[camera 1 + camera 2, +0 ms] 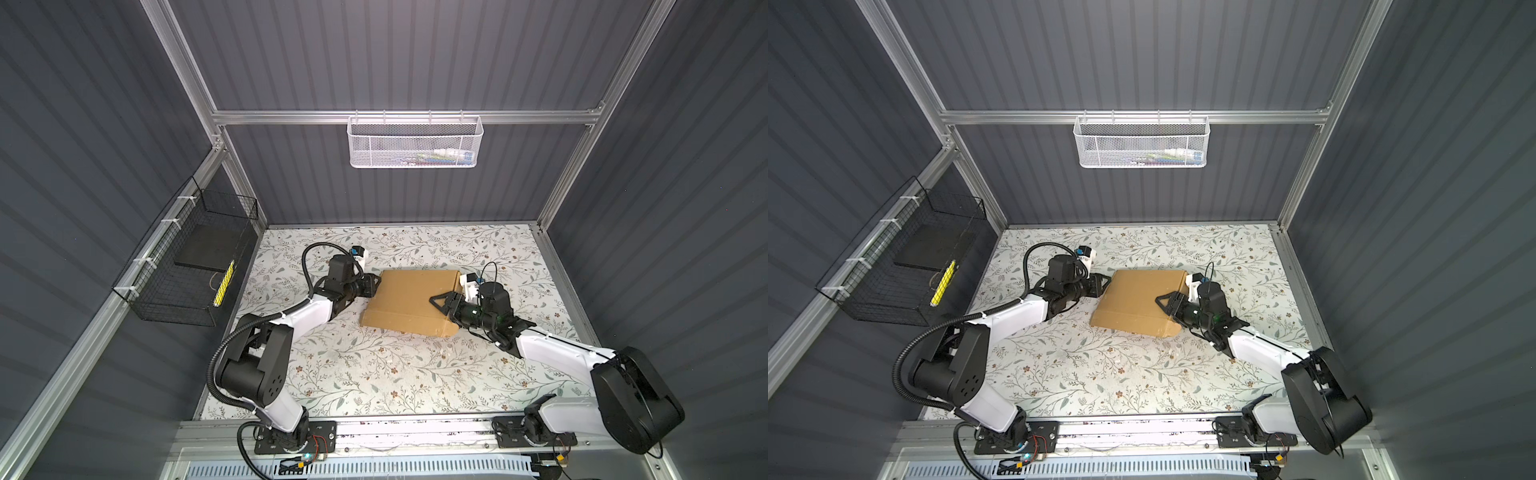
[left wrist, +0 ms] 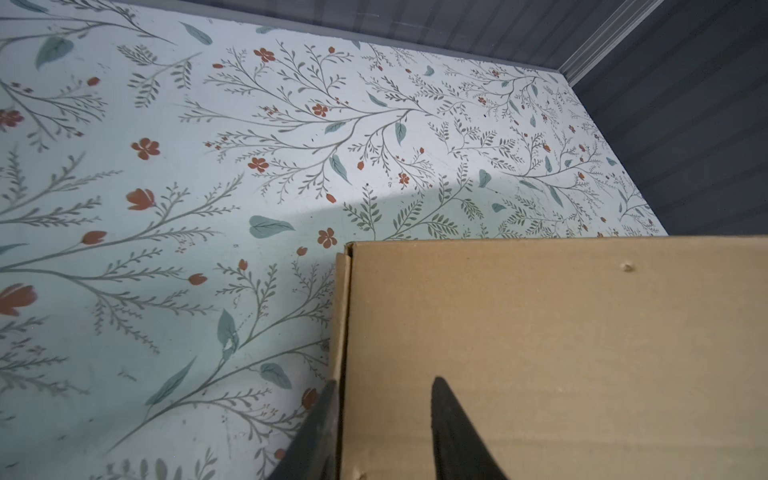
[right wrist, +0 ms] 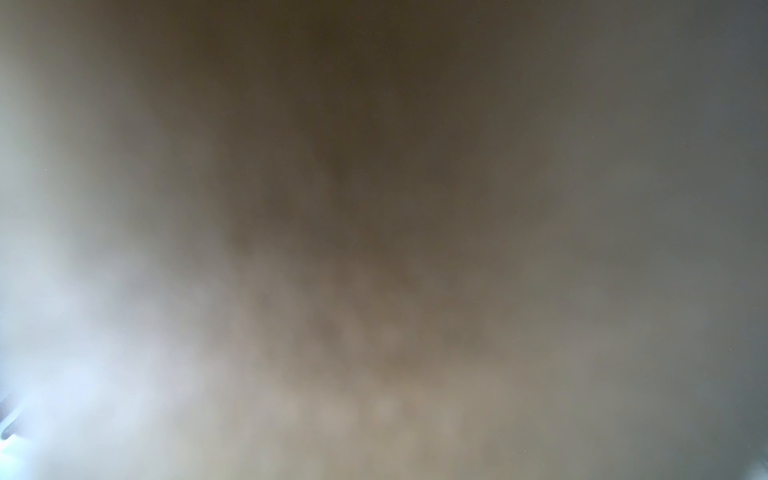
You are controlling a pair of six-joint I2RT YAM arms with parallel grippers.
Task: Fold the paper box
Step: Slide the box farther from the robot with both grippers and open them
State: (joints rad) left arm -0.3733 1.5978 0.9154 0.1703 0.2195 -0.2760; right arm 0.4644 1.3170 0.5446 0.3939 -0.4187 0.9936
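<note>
The left gripper [image 2: 384, 383] has its jaws spread astride the box's left edge. One finger [image 2: 322, 428] sits outside against the side wall and the other lies over the lid, with a clear gap between it and the wall, so nothing is pinched. The right gripper [image 1: 437, 300] reaches in from the opposite side, low over the lid near its right edge. I cannot tell how its jaws stand: only one dark triangular finger shows from above, and its wrist camera gives nothing but a brown blur, as if hard up against cardboard. The box [image 1: 405, 299] lies in the middle of the table [image 1: 374, 374], lid down, like a shallow closed mailer, though its near right corner bulges a little. I'd judge the folding to be at its last step, seating the lid. Next, I reckon, the left arm should back clear without dragging the wall outward while the right presses that corner home.
</note>
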